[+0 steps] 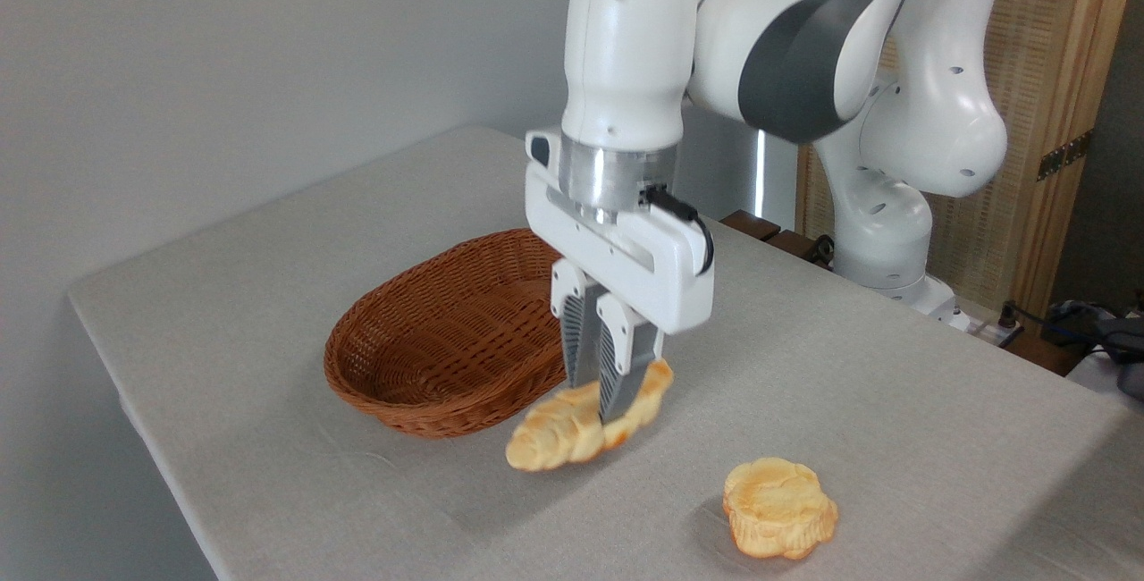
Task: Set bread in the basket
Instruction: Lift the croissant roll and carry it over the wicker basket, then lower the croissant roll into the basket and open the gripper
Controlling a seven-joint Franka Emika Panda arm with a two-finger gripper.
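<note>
Bread (572,432) hangs clamped in the gripper (597,402) just off the table (268,295), beside the near rim of the basket (447,331) and not yet over it. Both fingers are closed across the loaf's middle, its tapered ends sticking out either side — one tilted low to the left. It looks light and fairly stiff, holding its shape in the pinch, though a crust like that could dent or crumble under hard squeezing. Mid-body seems the sound place to hold, for balance. Counting: one loaf, one basket — empty — one round bun (779,509) on the cloth to the right, one arm.
</note>
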